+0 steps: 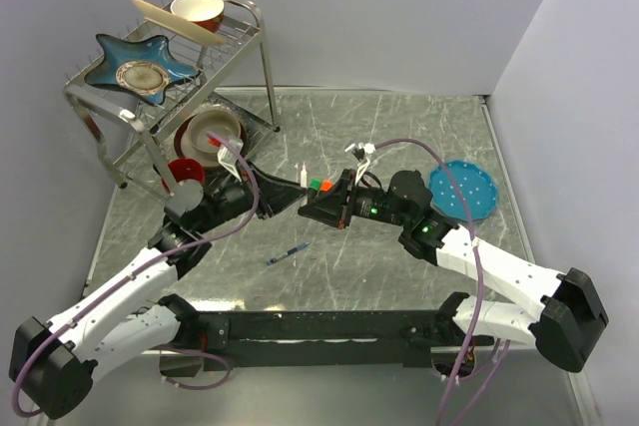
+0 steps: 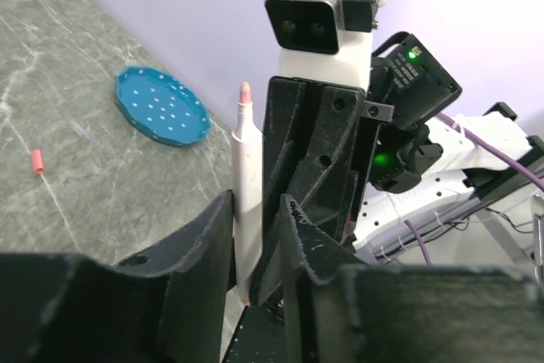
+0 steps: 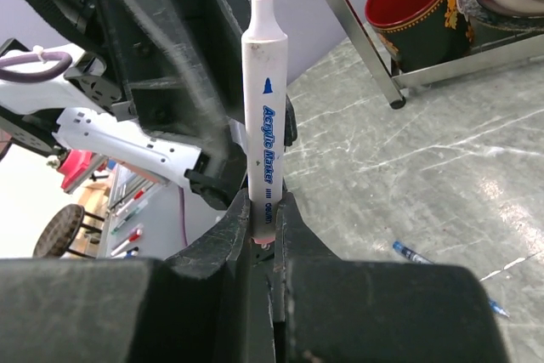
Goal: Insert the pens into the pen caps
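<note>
Stick pen (image 3: 265,125) upright in right jaws, above table (image 1: 349,276).

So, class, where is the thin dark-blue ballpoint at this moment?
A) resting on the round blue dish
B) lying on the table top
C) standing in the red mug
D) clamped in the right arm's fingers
B: the dark-blue ballpoint lies flat on the table, in the open and touching nothing else.
</note>
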`<state>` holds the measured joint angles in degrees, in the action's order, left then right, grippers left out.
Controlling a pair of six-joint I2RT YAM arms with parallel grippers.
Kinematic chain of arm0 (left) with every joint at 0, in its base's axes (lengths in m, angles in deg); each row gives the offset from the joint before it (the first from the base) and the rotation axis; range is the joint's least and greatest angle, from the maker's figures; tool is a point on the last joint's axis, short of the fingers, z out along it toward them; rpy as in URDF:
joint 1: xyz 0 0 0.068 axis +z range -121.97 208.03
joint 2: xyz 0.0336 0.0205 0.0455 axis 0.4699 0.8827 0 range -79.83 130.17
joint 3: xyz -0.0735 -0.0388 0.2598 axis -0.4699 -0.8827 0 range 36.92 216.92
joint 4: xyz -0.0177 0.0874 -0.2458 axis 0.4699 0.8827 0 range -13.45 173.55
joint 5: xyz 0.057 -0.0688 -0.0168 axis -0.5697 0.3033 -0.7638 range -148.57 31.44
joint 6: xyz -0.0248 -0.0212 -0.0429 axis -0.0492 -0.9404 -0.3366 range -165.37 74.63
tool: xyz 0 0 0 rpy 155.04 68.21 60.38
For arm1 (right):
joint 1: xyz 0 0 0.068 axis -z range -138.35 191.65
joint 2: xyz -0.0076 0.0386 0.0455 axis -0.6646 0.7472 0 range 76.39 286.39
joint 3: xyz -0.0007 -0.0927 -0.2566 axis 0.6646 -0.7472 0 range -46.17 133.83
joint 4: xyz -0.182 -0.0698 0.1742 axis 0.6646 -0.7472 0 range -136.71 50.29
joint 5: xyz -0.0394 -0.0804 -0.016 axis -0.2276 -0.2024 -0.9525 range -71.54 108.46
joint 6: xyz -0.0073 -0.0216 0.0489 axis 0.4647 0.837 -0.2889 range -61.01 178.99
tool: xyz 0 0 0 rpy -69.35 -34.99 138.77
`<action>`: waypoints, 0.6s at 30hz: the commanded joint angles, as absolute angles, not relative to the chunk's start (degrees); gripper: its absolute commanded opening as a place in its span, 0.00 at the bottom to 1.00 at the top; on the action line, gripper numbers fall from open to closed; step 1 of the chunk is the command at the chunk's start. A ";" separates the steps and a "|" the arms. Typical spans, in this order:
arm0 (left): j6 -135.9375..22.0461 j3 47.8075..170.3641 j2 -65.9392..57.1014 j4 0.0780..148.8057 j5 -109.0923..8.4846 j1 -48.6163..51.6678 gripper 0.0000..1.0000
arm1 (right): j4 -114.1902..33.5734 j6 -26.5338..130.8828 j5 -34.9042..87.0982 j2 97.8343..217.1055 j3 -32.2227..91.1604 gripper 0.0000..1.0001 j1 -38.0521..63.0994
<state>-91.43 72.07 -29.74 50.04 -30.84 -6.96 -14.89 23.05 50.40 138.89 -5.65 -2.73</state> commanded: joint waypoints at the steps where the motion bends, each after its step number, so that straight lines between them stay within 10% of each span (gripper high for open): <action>1: -91.07 72.07 -29.82 46.23 -27.81 -7.39 0.34 | -13.61 23.04 49.22 138.88 -2.84 0.00 -3.08; 11: -89.49 72.25 -27.36 47.02 -27.28 -7.66 0.37 | -14.13 23.13 49.13 138.79 -2.75 0.00 -3.53; 18: -89.75 70.40 -27.79 43.15 -27.19 -7.66 0.01 | -13.43 22.69 49.92 138.27 -3.80 0.00 -3.96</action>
